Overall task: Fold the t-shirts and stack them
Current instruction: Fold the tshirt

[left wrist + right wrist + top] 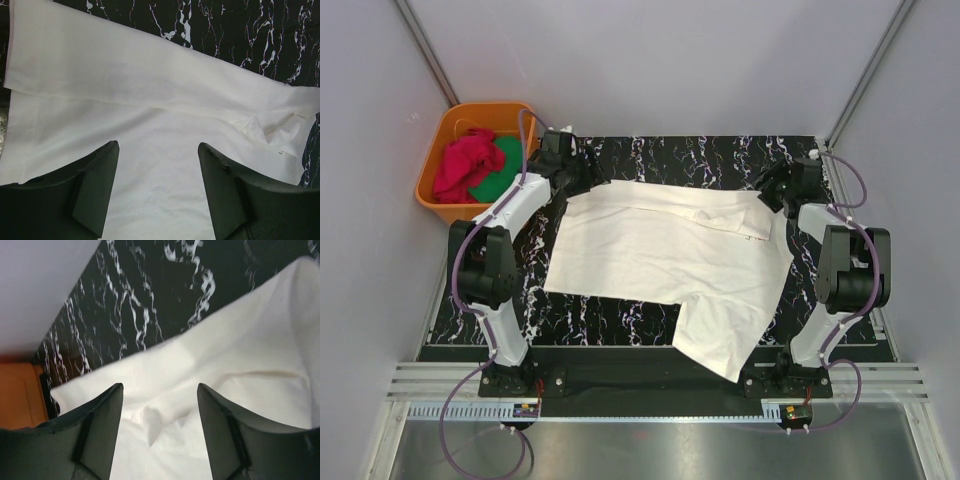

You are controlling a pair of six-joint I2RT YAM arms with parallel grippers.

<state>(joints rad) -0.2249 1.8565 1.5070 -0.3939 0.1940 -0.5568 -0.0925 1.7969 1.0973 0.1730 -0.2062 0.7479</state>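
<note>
Open, left gripper (pixel 157 149) and right gripper (pixel 159 388) hover above cream t-shirt (pixel 660 250)

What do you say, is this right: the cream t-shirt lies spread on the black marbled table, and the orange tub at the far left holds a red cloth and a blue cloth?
One detail is wrong. The second cloth in the orange tub is green, not blue. The top external view shows it beside the red cloth. The rest holds: the cream t-shirt lies spread on the black marbled table.

Top cam overhead, wrist cams close, shared tee (pixel 660 255)
</note>
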